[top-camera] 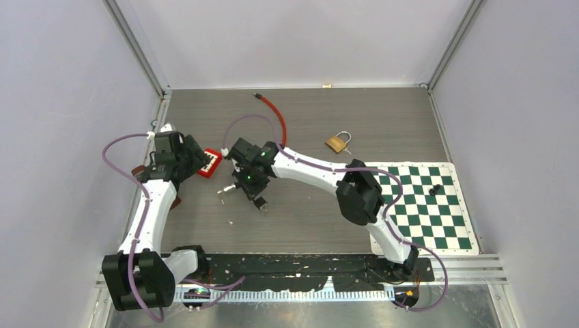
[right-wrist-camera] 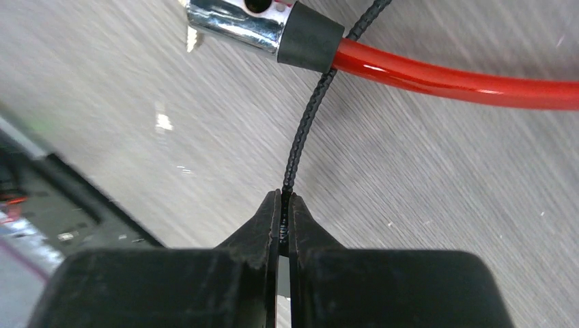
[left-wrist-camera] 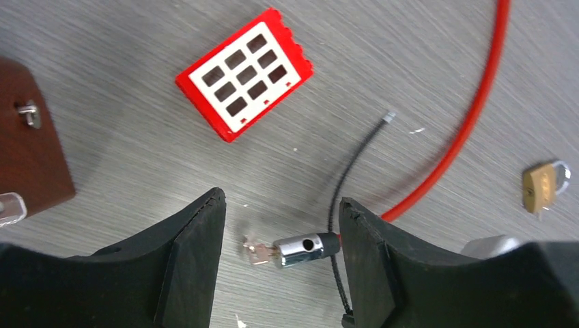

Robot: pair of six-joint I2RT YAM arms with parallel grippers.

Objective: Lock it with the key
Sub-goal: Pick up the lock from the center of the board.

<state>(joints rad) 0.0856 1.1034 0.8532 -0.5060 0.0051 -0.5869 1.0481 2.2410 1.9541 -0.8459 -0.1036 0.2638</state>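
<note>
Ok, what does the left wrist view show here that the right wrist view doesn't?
Only the left wrist view: a red grid block, a brass padlock, a brown block, a key at the chrome lock end, and the open left end effector framing it. Only the right wrist view: the right end effector pinched shut on the black cord. Both: lock end, black cord, red cable, grey table.

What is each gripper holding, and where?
Right gripper pinches the black cord near its crossing with the red cable; left gripper holds nothing.
</note>
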